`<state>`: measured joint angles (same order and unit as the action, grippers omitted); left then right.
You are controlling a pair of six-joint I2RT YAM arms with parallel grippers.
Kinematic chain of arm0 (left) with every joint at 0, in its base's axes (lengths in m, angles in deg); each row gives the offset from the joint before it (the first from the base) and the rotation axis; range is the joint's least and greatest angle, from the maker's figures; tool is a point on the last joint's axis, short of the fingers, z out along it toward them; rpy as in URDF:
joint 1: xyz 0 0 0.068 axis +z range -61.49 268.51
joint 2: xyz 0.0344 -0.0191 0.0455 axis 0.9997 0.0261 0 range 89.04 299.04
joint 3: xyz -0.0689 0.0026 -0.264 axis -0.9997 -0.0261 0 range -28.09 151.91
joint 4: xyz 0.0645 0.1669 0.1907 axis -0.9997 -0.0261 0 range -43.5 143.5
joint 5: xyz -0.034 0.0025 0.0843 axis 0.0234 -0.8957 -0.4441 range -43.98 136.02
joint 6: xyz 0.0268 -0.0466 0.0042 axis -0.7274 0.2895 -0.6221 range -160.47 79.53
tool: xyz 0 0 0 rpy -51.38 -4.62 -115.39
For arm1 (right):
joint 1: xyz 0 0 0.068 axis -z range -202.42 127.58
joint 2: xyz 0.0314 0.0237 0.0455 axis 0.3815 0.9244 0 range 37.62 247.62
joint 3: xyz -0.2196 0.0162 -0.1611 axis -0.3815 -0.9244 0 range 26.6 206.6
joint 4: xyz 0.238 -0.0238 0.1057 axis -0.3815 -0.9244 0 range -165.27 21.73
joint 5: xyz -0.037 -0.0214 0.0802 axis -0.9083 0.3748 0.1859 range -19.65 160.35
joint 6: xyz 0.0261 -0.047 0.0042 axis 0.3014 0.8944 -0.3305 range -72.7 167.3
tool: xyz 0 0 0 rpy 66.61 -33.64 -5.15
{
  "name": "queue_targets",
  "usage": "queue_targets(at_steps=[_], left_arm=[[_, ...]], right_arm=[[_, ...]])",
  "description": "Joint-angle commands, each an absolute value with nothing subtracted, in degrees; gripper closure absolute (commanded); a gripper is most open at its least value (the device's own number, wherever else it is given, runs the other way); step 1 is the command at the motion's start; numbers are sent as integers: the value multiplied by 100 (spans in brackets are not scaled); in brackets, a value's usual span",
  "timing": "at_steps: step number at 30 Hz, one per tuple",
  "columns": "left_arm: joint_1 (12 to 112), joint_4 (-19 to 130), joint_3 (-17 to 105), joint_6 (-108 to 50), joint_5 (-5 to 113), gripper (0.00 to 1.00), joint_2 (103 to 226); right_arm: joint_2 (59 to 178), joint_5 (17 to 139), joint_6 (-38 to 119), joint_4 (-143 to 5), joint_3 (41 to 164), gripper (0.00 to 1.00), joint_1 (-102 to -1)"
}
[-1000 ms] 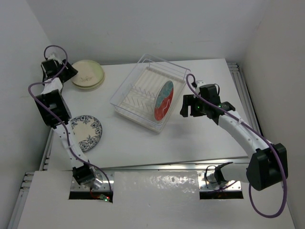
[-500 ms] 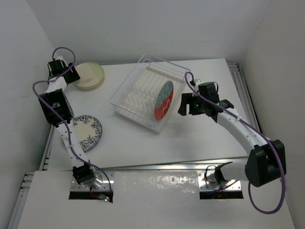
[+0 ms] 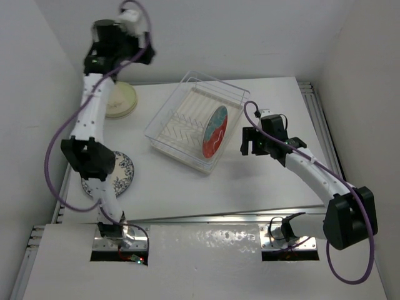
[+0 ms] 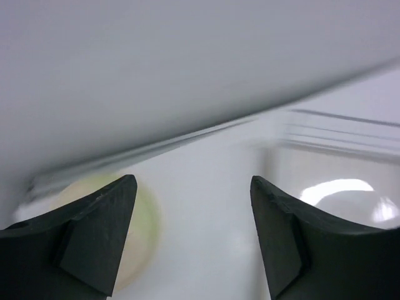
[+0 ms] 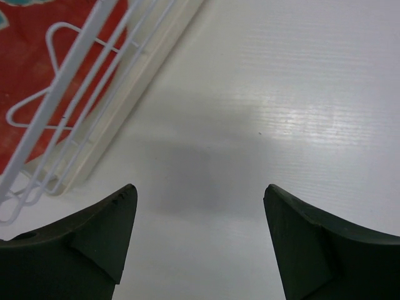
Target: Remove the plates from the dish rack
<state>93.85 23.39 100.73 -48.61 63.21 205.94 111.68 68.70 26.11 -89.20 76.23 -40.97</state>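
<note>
Floral plate: is lying flat at the table's near left, partly hidden under the left arm's elbow, well apart from the rack.
Pale plates: are sitting stacked at the far left corner, outside the rack; the left arm is crossing their left edge.
Left gripper: is hanging high above the far left corner, fingers spread, nothing between them; its blurred wrist view is showing the pale plates beside the left finger.
Rack: is sitting at an angle mid-table; its white ribbed slots are showing bare in the far part.
Red-and-teal plate: is standing on edge in the rack's near right end, tilted slightly, the only plate in the rack.
Right gripper: is hovering over bare table just beside the rack's right side, fingers spread and gripping nothing; the red plate's face is showing through the white wires in its wrist view.
</note>
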Motion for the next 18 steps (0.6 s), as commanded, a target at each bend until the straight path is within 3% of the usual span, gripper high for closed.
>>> queue_targets(at_steps=[1,5,11,18], left_arm=[[7641,500,10147,-5892,7011,27,19734],[6322,85,10041,-5797,7046,25,19680],[5258,-266,9673,-6104,6318,24,19768],[4940,366,8786,-5770,4963,31,19776]], right_arm=[[10943,6420,2567,-8506,7372,19,-4132],[10802,6367,2805,-8532,7082,17,-4132],[10389,6130,2937,-8629,6582,16,-4132],[9870,6120,2805,-8515,5983,16,-4123]])
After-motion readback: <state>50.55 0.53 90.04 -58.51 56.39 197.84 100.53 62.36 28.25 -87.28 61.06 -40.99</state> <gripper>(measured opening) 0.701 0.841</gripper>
